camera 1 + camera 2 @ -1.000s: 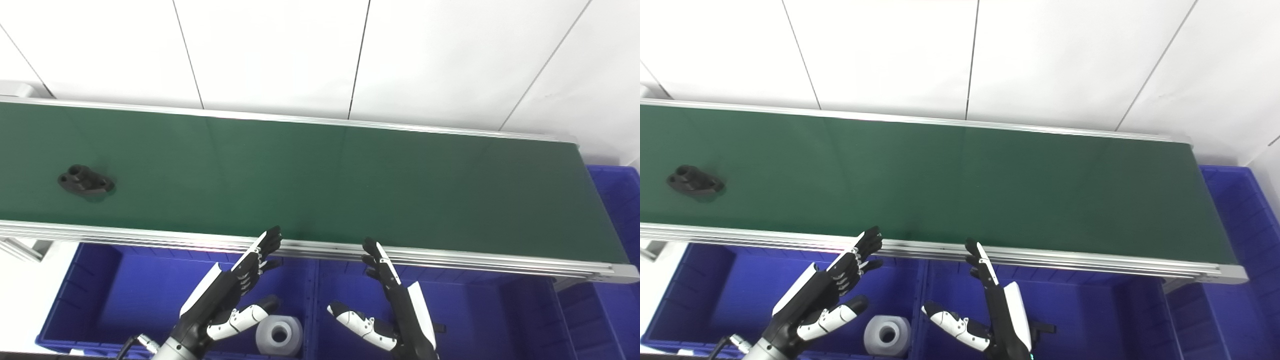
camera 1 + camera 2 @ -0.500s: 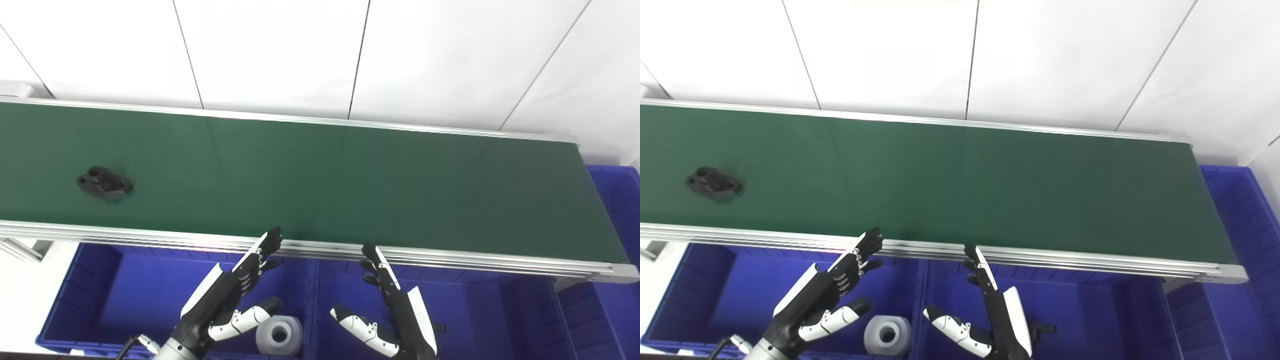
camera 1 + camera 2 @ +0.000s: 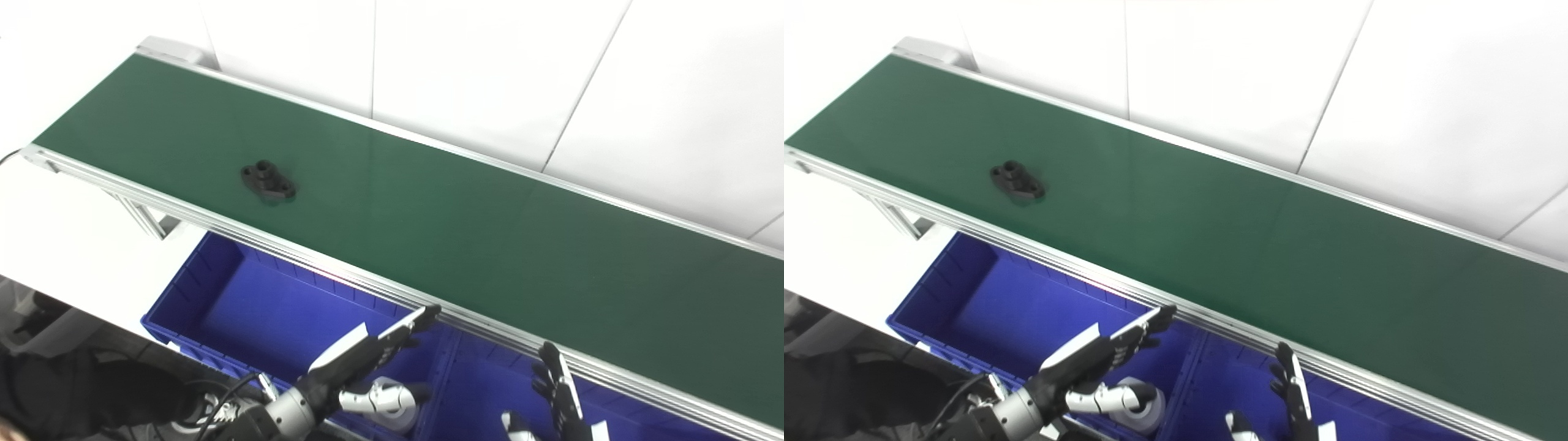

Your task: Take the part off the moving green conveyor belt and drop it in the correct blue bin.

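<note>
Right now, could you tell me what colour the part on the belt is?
The part is black, clearest in the left eye view.

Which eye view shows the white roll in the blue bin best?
Right eye view: the white cylindrical roll shows more of its body and top. In the left eye view the left hand and its thumb cover more of it.
</note>
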